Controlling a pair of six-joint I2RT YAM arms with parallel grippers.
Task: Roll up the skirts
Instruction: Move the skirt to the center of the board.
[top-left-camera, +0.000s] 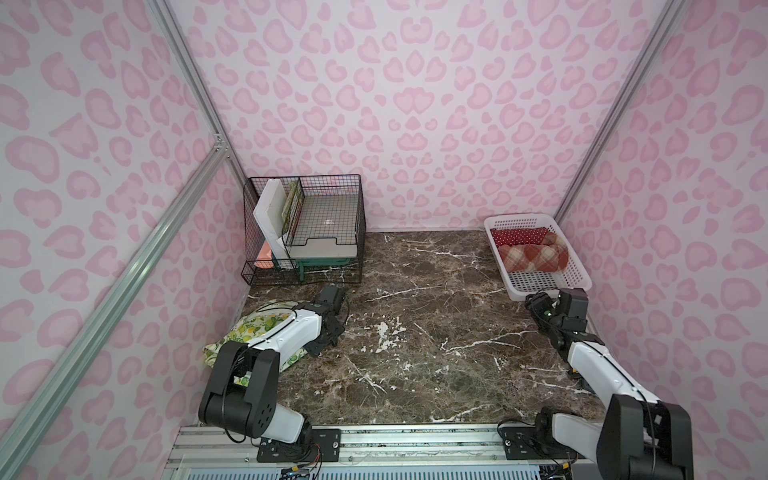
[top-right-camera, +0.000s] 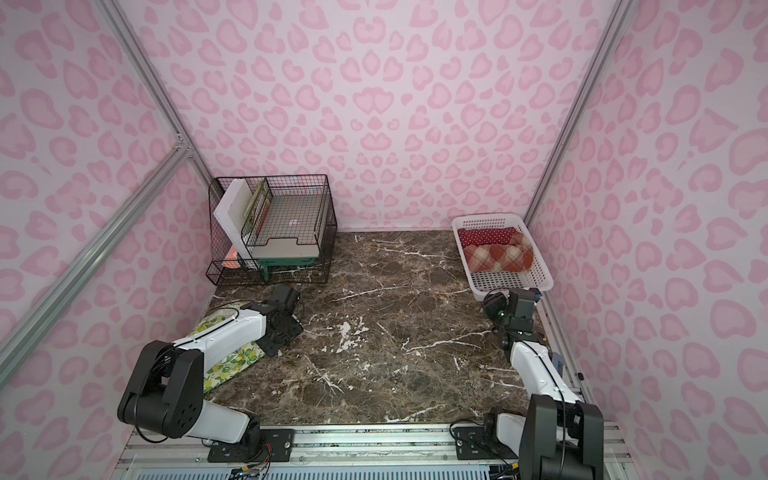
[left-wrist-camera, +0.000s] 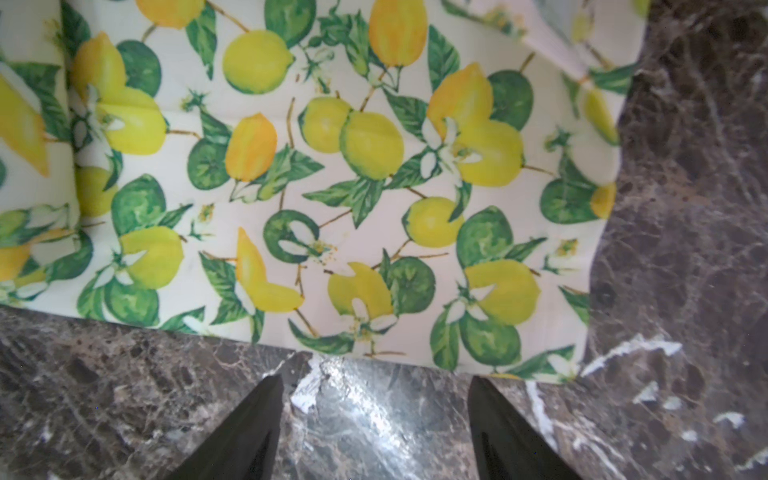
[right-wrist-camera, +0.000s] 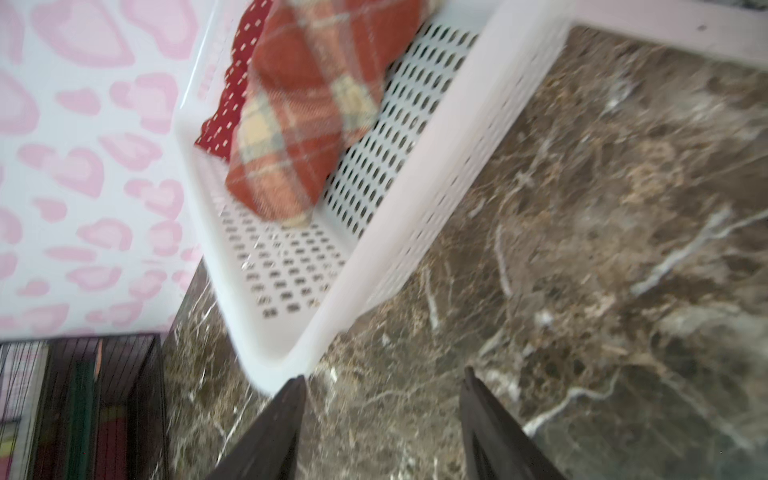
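Left gripper, right gripper noted parted, empty; lemon skirt at 8 o'clock may be bunched if its edge is missed.

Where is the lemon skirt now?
In both top views the lemon skirt lies on the table, left side, partly under the left arm, in front of the wire rack.

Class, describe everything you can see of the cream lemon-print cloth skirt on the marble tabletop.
The cream cloth skirt, printed with yellow lemons and green leaves, looks thin and woven. It lies unrolled, mostly flat with soft creases, on the dark marble tabletop at the robot's left. The left arm partly hides it in both top views. The open left gripper sits just short of its edge.
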